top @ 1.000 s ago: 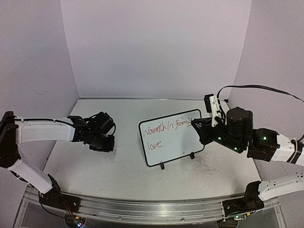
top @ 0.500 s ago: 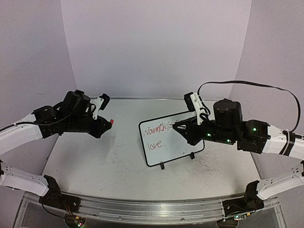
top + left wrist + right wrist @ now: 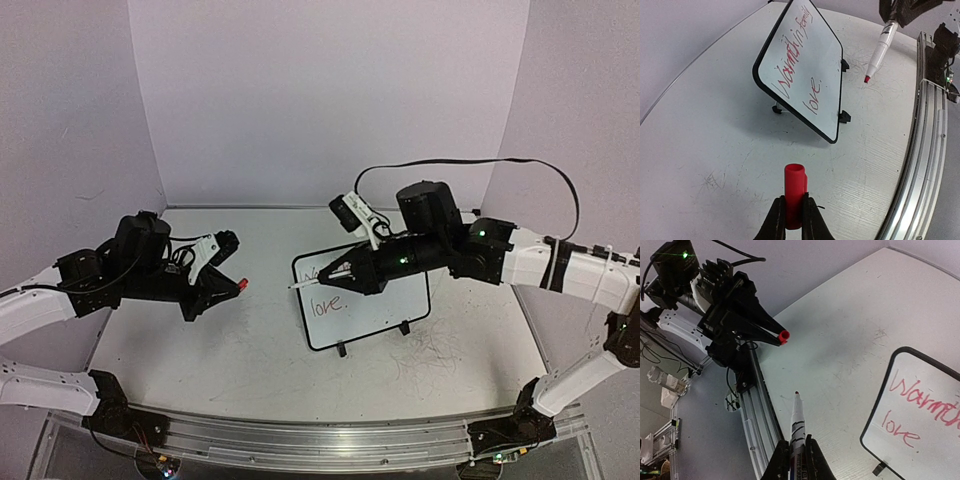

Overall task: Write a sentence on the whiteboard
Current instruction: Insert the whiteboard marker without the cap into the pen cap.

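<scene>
1. Standing tilted back on two black clip feet, the whiteboard [image 3: 375, 312] sits right of centre on the table [image 3: 250, 360] in the top view. It is a small white board with a thin black frame and rounded corners. The right arm reaches across in front of it and hides most of the upper line of the sentence [image 3: 327, 306]; the red "love." below shows clearly. The right gripper [image 3: 328, 281] is clamped on a white marker [image 3: 308, 285], whose tip points left past the board's left edge. The left gripper [image 3: 226, 288] is closed on a red cap [image 3: 241, 285], raised above the table and well apart from the board.

2. In the left wrist view the whiteboard [image 3: 800, 85] leans on its feet, and the sentence [image 3: 795, 65] reads "Warmth in family" over "love." in red. The left gripper [image 3: 794, 201] pinches the cap [image 3: 794, 190] with its open end outward. The marker [image 3: 879, 52] hangs tip-down beside the board, near the metal rail [image 3: 920, 150].

3. In the right wrist view the right gripper [image 3: 796, 444] grips the marker [image 3: 797, 422], whose red tip points toward the cap [image 3: 784, 336] in the left gripper [image 3: 774, 333]. The whiteboard [image 3: 900, 390] lies at the right, its words cut by the frame edge.
</scene>
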Robot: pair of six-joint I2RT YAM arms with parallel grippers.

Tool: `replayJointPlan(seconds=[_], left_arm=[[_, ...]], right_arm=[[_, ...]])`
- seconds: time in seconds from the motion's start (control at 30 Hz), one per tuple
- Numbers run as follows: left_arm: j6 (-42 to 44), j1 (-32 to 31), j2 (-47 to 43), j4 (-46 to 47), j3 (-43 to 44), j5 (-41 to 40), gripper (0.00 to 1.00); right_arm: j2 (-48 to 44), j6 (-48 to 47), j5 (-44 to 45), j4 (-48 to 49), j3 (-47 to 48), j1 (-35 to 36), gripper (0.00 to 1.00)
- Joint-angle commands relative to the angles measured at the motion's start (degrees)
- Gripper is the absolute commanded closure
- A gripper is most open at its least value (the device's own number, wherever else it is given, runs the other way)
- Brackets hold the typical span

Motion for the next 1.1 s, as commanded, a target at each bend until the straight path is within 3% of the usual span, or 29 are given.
replayJointPlan(seconds=[0.0, 0.37, 1.07], left_arm=[[7.6, -0.6, -0.7, 5.9, -0.6, 2.9, 1.00], [10.2, -3.7, 1.3, 10.1, -2.5, 1.0, 1.00], [10.2, -5.3, 2.5, 12.0, -3.8, 0.6, 1.00]], right_arm=[[4.1, -1.0, -11.6, 0.1, 5.7, -1.2, 1.00], [10.8, 1.8, -18.4, -0.4, 11.5, -4.2, 1.00], [15.9, 2.4, -21.0, -1.5, 15.3, -4.7, 1.00]])
